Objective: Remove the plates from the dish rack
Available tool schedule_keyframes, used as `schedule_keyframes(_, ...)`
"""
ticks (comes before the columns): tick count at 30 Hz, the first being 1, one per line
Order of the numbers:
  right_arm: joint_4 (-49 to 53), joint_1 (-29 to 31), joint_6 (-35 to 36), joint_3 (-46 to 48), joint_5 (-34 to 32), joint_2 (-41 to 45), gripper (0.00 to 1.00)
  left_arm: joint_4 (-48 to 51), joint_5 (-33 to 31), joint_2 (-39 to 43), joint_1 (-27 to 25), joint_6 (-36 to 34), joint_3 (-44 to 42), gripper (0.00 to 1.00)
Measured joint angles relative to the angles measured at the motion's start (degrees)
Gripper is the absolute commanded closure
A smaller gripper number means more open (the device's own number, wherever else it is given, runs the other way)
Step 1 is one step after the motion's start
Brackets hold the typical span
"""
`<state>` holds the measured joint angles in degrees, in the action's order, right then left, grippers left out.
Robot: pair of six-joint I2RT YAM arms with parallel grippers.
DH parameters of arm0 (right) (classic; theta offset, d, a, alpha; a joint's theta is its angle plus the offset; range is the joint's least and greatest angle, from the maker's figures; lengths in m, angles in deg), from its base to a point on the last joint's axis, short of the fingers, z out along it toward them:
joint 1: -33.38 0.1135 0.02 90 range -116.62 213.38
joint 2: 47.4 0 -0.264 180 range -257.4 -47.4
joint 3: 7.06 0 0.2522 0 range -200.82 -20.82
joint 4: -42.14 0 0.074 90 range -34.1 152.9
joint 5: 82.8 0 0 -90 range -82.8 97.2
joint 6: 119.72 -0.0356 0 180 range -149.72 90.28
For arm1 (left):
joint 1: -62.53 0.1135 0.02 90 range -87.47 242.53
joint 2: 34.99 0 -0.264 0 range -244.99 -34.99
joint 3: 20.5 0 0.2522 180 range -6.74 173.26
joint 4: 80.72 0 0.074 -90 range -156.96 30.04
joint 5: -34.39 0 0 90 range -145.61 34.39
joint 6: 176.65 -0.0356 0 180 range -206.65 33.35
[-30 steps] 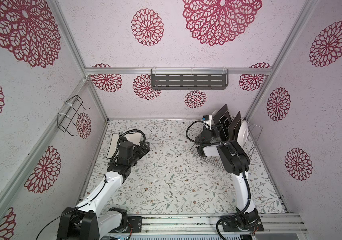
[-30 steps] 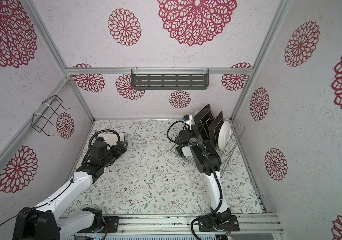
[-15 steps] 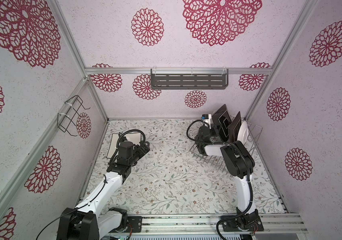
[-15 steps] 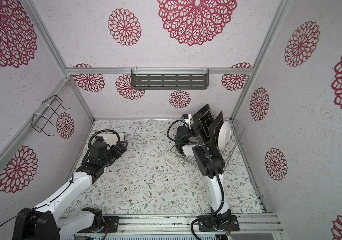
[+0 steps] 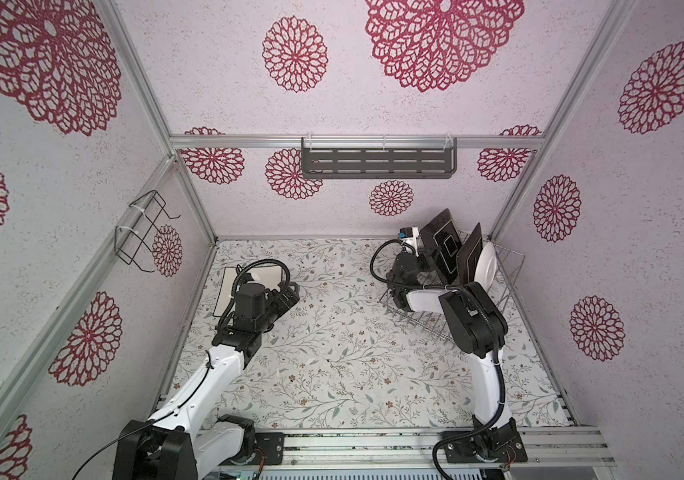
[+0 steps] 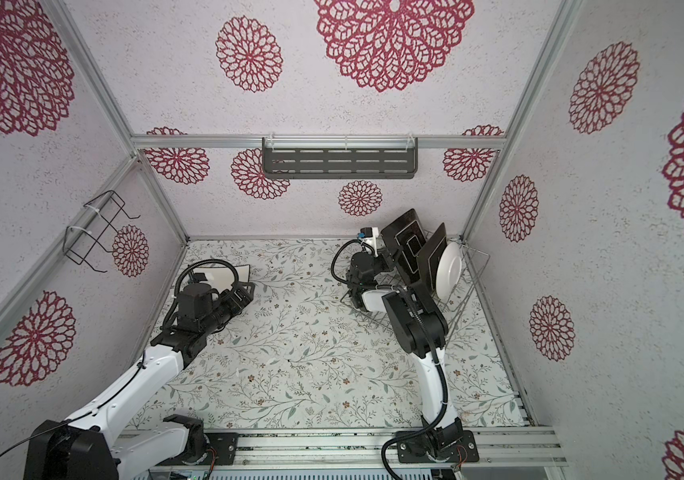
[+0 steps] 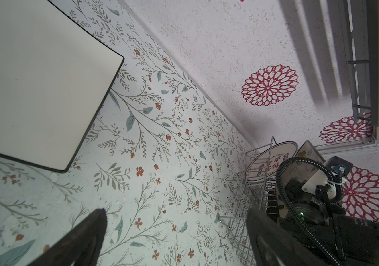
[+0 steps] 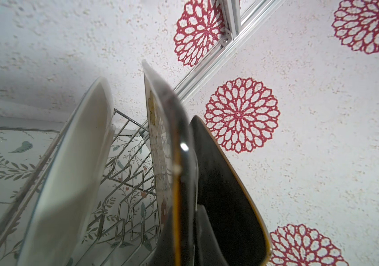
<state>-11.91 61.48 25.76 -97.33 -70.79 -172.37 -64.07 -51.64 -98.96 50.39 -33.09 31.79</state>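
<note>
As they lean, plates occupy the dish rack.

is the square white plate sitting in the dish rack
No, the square white plate lies flat on the flowered table, well apart from the dish rack.

Rack on worktop, far right. Right gripper at rack's left side, plate in it; two more plates just right, upright in rack. Square plate flat, far left. Shelf on far wall.
</note>
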Motion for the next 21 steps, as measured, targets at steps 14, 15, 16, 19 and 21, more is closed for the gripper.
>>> schedule_keyframes(14, 1.4, 0.92, 0.46, -0.09, 0.07, 3.15, 1.0, 0.04, 0.02, 0.0, 0.0, 0.02, 0.0, 0.01)
schedule_keyframes(15, 1.42, 1.07, 0.44, -0.09, 0.02, 3.54, 1.0, 0.07, 0.02, 0.0, 0.0, 0.02, 0.0, 0.01)
schedule_keyframes(16, 1.36, 1.2, 0.44, -0.17, 0.02, 3.74, 1.0, 0.09, 0.02, 0.0, 0.0, 0.02, 0.0, 0.01)
schedule_keyframes(19, 1.44, 1.57, 0.39, -0.92, -0.33, 4.02, 1.0, 0.31, 0.02, 0.0, 0.0, 0.02, 0.0, 0.01)
schedule_keyframes(21, 1.64, 1.57, 0.5, -0.94, -0.46, 4.35, 1.0, 0.59, 0.0, 0.11, 0.0, 0.02, 0.0, 0.01)
